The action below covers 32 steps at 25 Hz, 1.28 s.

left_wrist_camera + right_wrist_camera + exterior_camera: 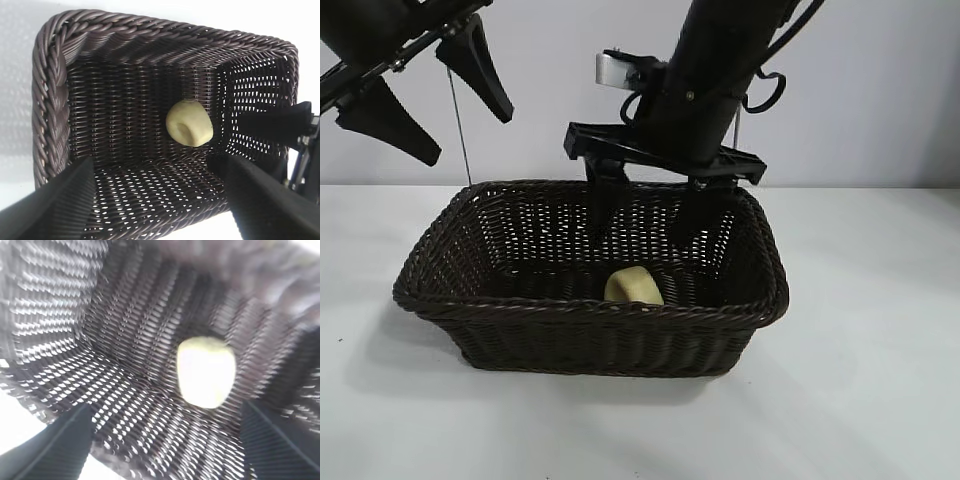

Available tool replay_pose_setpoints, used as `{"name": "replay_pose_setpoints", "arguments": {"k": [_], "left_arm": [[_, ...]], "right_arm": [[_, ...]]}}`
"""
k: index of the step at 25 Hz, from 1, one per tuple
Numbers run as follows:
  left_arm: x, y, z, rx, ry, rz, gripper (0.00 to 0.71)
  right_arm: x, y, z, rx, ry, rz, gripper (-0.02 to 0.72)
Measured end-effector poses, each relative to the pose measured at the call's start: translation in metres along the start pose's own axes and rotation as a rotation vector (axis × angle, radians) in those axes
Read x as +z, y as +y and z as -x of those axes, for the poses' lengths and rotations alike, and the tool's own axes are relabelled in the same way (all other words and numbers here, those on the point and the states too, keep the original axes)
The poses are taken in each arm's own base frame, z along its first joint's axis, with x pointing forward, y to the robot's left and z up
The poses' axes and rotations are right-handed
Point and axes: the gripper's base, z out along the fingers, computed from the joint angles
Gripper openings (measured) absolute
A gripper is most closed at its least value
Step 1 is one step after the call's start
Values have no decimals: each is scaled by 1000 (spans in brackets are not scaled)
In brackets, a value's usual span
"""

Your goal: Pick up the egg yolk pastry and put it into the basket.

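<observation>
The right hand (655,215) hangs inside the basket (430,262), fingers spread wide and holding nothing. Just below it the egg yolk pastry (634,286) lies on the woven floor by the near wall. The release step looks finished; next the hand should lift clear. The left hand (425,95) waits open at upper left, above the white surface (860,380).

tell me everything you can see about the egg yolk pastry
The egg yolk pastry is a small pale-yellow, matte, rounded ball with a shallow dimple in its surface. It looks soft and bun-like, whole and undamaged. It lies on the woven floor inside the basket, close to the near wall in the exterior view, far smaller than the basket. Nothing grips it; only the wicker beneath touches it.
</observation>
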Motion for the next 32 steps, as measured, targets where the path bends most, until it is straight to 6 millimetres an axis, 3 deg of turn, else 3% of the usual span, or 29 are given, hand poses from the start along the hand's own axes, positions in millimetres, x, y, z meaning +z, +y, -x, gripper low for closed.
{"name": "replay_pose_setpoints", "arguments": {"k": [6,17,22,26,32], "left_arm": [[0,0,0,1,0,0,531],[0,0,-1,2,8,2,531],[0,0,-1,3,8,3,531],[0,0,-1,3,8,3,531],[0,0,-1,3,8,3,531]], "right_arm": [[-34,-4,15,-13,-12,8,590],[-90,-67,11,65,-67,-36,591],[-111,-86,7,96,-104,-74,591],[-115,-89,0,98,-98,-90,591],[-91,-95,-16,104,3,-101,591]]}}
